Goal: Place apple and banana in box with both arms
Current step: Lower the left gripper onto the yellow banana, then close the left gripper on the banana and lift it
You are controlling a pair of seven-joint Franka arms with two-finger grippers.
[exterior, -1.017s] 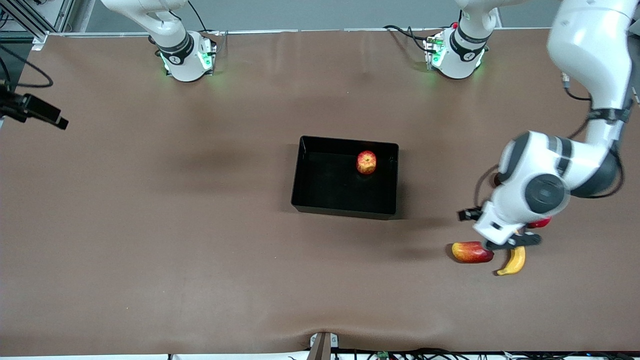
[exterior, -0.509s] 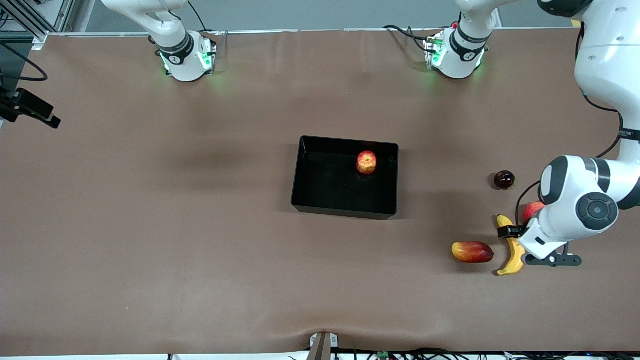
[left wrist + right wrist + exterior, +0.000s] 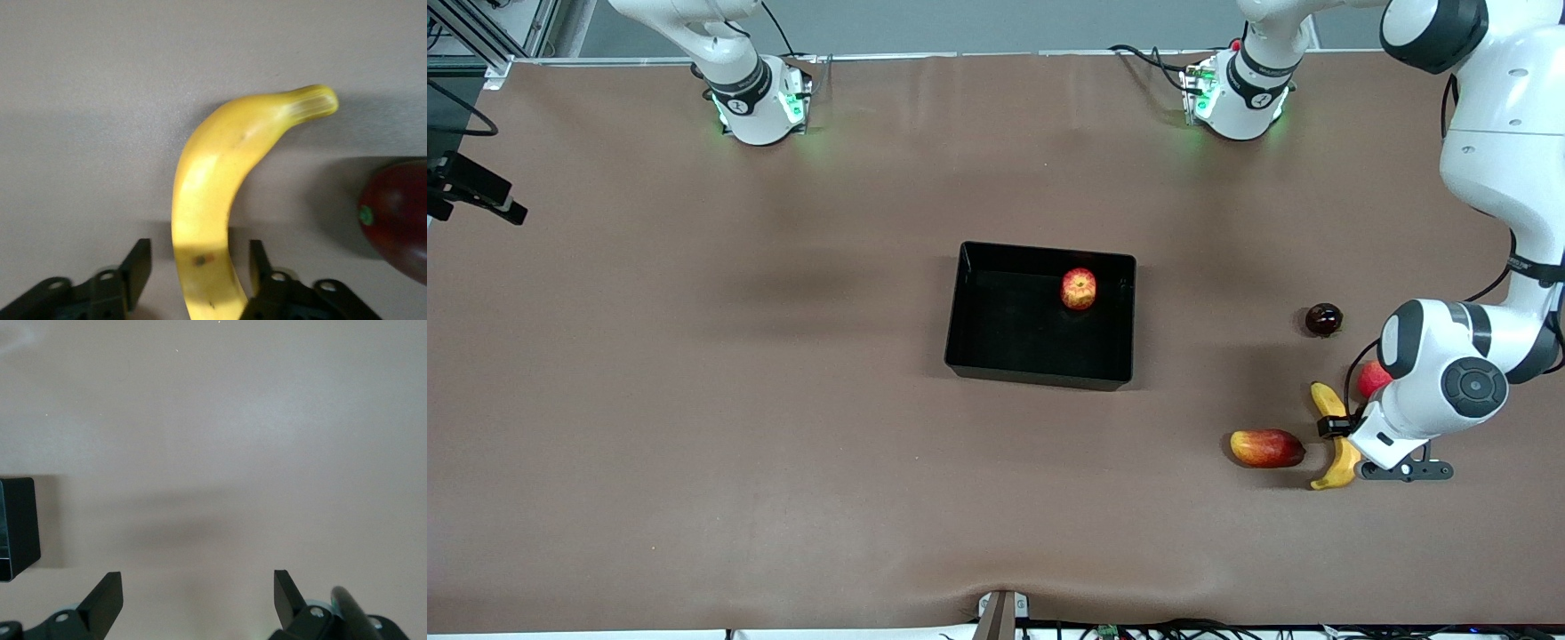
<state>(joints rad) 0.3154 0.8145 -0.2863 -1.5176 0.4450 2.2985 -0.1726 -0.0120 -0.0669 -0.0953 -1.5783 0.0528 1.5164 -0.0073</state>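
My left gripper straddles the banana, fingers spread; my right gripper waits, fingers spread; the apple sits in the box.

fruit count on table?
5. Apple in the box. Near the left gripper at the left arm's end: banana, mango beside it, red fruit partly hidden by the arm, dark fruit.
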